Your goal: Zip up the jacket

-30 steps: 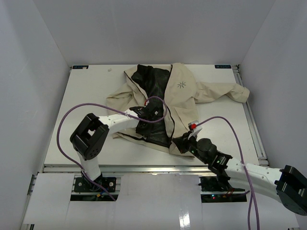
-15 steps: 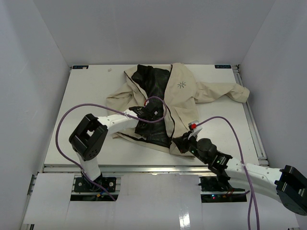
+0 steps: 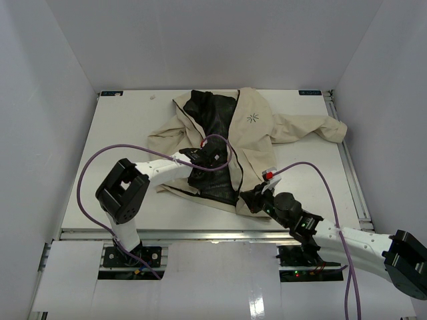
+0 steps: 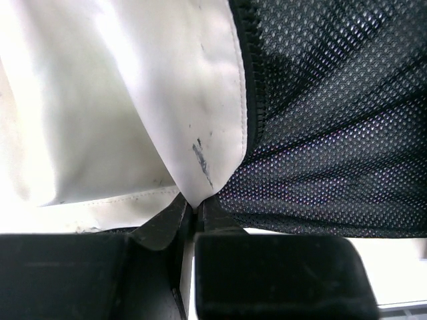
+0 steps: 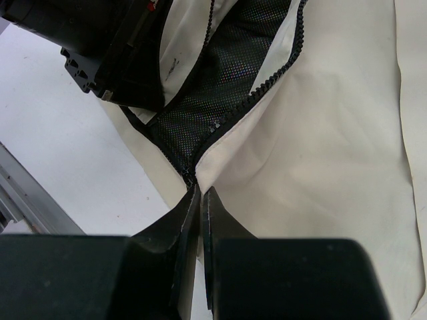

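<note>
The cream-beige jacket (image 3: pixel 257 123) lies open on the white table, black mesh lining (image 3: pixel 213 133) up, starburst logo on the right panel. My left gripper (image 3: pixel 215 159) is shut on a fold of the jacket's left front edge (image 4: pixel 207 160) beside the dark zipper teeth (image 4: pixel 248 73). My right gripper (image 3: pixel 249 197) is shut on the jacket's bottom hem (image 5: pixel 200 175), at the lower end of the right zipper side. The zipper stands open above that point. The left arm's black body (image 5: pixel 113 47) shows at the top left of the right wrist view.
A purple cable (image 3: pixel 107 157) loops off the left arm and another (image 3: pixel 333 193) off the right arm. White walls enclose the table on three sides. The jacket's right sleeve (image 3: pixel 320 127) stretches toward the right wall. A metal rail (image 3: pixel 200 233) runs along the table's near edge.
</note>
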You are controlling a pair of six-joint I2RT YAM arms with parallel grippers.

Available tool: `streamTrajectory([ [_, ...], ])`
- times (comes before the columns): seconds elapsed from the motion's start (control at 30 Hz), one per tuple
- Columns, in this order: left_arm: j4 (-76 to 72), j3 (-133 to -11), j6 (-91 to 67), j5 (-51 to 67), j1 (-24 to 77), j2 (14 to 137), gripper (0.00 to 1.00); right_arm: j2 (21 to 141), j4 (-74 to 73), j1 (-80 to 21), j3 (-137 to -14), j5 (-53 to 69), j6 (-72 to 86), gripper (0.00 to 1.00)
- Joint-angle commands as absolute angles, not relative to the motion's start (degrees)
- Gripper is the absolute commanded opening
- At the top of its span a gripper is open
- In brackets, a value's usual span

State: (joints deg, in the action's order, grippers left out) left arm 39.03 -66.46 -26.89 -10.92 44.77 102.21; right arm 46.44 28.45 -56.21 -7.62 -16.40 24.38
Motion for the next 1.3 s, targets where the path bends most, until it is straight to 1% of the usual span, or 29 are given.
streamTrajectory([
  [0.0,39.6,-67.3,-26.7,-10.0,45.3,98.4,0.14,46.2,31.0,-55.9,-8.4,-18.1,23.4,0.08],
  [0.07,38.9,-67.0,-26.3,-8.9,45.3,98.1,0.22,46.3,31.0,-55.9,-8.4,-17.9,23.5,0.08],
  [0.1,38.8,-66.9,-26.2,-8.7,45.3,98.0,0.22,46.3,31.0,-55.9,-8.4,-18.0,23.4,0.08],
  [0.13,38.8,-66.8,-26.1,-8.6,45.3,97.9,0.21,46.3,31.0,-55.9,-8.4,-18.0,23.3,0.08],
  [0.2,38.8,-66.8,-25.8,-8.4,45.2,97.9,0.03,46.3,30.9,-55.9,-8.5,-18.1,23.3,0.08],
  [0.27,39.1,-66.6,-25.7,-8.7,45.2,97.7,0.00,46.2,30.9,-55.9,-8.6,-18.1,23.2,0.08],
  [0.5,37.3,-66.7,-25.2,-6.6,45.3,96.5,0.00,47.6,31.0,-55.9,-9.5,-17.5,23.1,0.08],
  [0.7,29.9,-63.7,-23.6,-0.6,45.3,91.8,0.00,47.8,32.3,-56.0,-9.7,-15.3,23.1,0.08],
  [0.83,20.7,-60.1,-22.9,5.8,45.3,87.8,0.00,47.3,33.0,-55.9,-10.6,-13.8,23.0,0.08],
  [0.97,13.5,-56.8,-22.2,9.1,45.3,85.7,0.00,46.3,33.1,-55.8,-12.2,-10.9,23.0,0.08],
  [1.13,10.5,-55.4,-22.2,11.6,45.3,85.2,0.00,46.6,33.4,-55.8,-12.8,-8.6,23.1,0.08],
  [1.2,10.9,-55.5,-22.1,11.7,45.2,85.5,0.19,46.9,33.6,-55.8,-12.4,-8.8,23.3,0.08],
  [1.23,10.8,-55.3,-22.1,11.7,45.2,85.7,0.24,47.0,33.7,-55.8,-12.3,-9.0,23.4,0.08],
  [1.27,10.7,-55.0,-22.0,11.5,45.3,85.9,0.18,47.2,33.7,-55.8,-12.2,-9.1,23.5,0.08],
])
